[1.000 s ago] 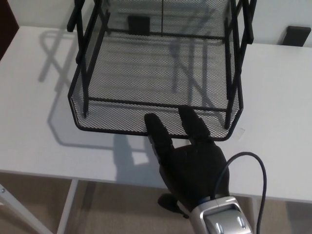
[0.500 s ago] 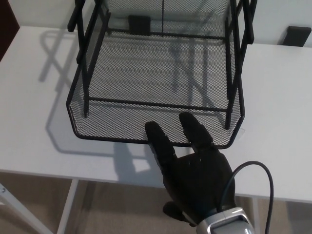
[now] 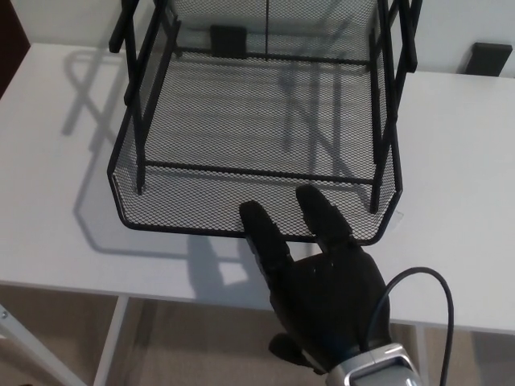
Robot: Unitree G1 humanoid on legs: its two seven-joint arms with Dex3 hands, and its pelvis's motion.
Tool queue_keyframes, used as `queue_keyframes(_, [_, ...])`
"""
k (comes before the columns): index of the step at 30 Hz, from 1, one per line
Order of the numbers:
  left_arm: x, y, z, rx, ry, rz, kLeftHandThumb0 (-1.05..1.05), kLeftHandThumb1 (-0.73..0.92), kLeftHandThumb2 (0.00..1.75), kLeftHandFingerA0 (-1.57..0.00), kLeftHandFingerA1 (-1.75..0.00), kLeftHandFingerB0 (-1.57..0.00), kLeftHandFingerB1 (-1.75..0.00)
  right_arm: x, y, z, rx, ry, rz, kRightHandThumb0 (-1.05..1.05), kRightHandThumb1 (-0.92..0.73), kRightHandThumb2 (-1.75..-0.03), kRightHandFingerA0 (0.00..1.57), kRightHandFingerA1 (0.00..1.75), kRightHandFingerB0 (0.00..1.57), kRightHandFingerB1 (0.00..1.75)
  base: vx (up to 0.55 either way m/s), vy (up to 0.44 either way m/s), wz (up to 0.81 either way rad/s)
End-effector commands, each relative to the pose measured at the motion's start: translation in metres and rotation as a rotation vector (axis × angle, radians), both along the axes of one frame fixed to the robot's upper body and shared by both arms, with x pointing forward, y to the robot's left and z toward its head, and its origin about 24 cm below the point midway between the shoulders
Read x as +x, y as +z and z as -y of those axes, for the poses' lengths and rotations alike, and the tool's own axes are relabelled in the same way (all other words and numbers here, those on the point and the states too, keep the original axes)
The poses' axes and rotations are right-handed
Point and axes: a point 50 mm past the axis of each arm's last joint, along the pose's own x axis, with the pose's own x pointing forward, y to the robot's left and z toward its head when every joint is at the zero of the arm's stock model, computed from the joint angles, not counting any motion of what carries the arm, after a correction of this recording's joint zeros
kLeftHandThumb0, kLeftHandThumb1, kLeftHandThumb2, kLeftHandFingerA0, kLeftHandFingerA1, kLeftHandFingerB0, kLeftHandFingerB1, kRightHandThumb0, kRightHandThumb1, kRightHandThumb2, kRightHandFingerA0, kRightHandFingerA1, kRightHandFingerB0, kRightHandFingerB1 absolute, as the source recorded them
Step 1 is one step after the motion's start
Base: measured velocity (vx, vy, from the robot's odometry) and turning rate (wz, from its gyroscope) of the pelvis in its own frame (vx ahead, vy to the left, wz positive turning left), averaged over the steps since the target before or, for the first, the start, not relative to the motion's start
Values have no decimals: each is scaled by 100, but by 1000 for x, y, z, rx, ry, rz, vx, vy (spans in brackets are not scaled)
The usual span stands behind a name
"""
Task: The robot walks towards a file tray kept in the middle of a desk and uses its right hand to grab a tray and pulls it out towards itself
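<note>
Tray (image 3: 201,211) nearer; right hand (image 3: 322,277) on its rim

black mesh tray (image 3: 241,145) sits partly slid out of its upright frame (image 3: 385,80).

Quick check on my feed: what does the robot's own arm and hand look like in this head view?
Only the right hand shows: matte black, with thick, rounded, segmented fingers. Behind it is a silver-grey wrist cuff with a dark band, and a thin black cable loops out beside the wrist. The left hand is out of view.
</note>
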Motion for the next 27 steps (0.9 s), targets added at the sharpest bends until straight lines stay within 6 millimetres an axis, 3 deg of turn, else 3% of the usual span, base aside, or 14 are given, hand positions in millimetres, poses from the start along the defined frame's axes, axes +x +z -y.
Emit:
queue_keyframes(1, [-1, 4, -8, 6, -12, -12, -61, 33, 51, -88, -63, -44, -57, -98, -16, -29, 135, 178, -273, -74, -46, -75, 0, 0, 0, 0, 0, 0, 0])
queue_keyframes(4, [-1, 5, -8, 15, -31, -15, -60, 35, 52, -83, -63, -43, -57, -105, -6, -30, 169, 209, -257, -70, -55, -57, 0, 0, 0, 0, 0, 0, 0])
queue_keyframes(5, [1, 5, -8, -11, -14, -11, -60, 34, 51, -83, -64, -41, -57, -108, 1, -30, 188, 228, -233, -80, -47, -81, 0, 6, 0, 0, 0, 0, 0])
queue_keyframes(8, [1, 6, -9, -53, 1, -1, -71, 22, 71, -88, -72, -40, -63, -114, 13, -30, 231, 257, -154, -72, -44, -83, 0, 17, 0, 11, 0, 0, 0])
queue_keyframes(9, [-1, 6, -9, -67, 6, 3, -75, 22, 71, -87, -73, -40, -64, -117, 19, -30, 246, 265, -114, -67, -55, -57, 1, 27, 0, 20, 0, 0, 0])
queue_keyframes(12, [-2, 7, -9, -12, -43, -12, -72, 37, 53, -81, -70, -40, -60, -121, 34, -28, 278, 273, -38, -71, -44, -84, 11, 48, 0, 16, 0, 0, 0])
queue_keyframes(13, [-2, 8, -9, -8, -51, -11, -73, 37, 53, -84, -70, -40, -60, -122, 38, -28, 289, 273, -13, -68, -57, -57, 21, 40, 4, 24, 0, 0, 0])
queue_keyframes(14, [-1, 8, -8, -13, -50, -7, -74, 24, 71, -85, -73, -42, -64, -123, 45, -27, 318, 274, 25, -69, -45, -82, 22, 55, 6, 24, 0, 0, 0])
queue_keyframes(17, [-1, 8, -9, -13, -44, -1, -83, 26, 76, -83, -68, -44, -64, -125, 59, -24, 367, 276, 129, -70, -45, -81, 26, 58, 6, 36, 0, 0, 0])
queue_keyframes(18, [-1, 8, -9, -16, -39, -3, -78, 33, 51, -89, -69, -46, -63, -125, 63, -24, 365, 279, 149, -70, -45, -81, 27, 58, 6, 36, 0, 0, 0])
queue_keyframes(22, [0, 7, -8, -22, -10, -13, -67, 31, 51, -87, -68, -43, -61, -127, 73, -21, 372, 288, 203, -72, -45, -81, 19, 50, 6, 31, 0, 0, 0])
queue_keyframes(23, [0, 8, -7, -23, -14, -11, -67, 21, 68, -88, -70, -41, -62, -129, 78, -20, 387, 294, 207, -37, -30, -91, 0, 50, 0, 49, 0, 0, 0])
queue_keyframes(24, [0, 8, -7, -28, -26, -9, -67, 21, 69, -91, -69, -40, -62, -130, 81, -19, 398, 297, 200, -71, -43, -82, 4, 44, 0, 24, 0, 0, 0])
queue_keyframes(27, [-1, 9, -8, -18, -49, -22, -66, 32, 51, -84, -64, -41, -57, -132, 88, -15, 426, 311, 212, -70, -43, -83, 3, 20, 6, 20, 0, 0, 0])
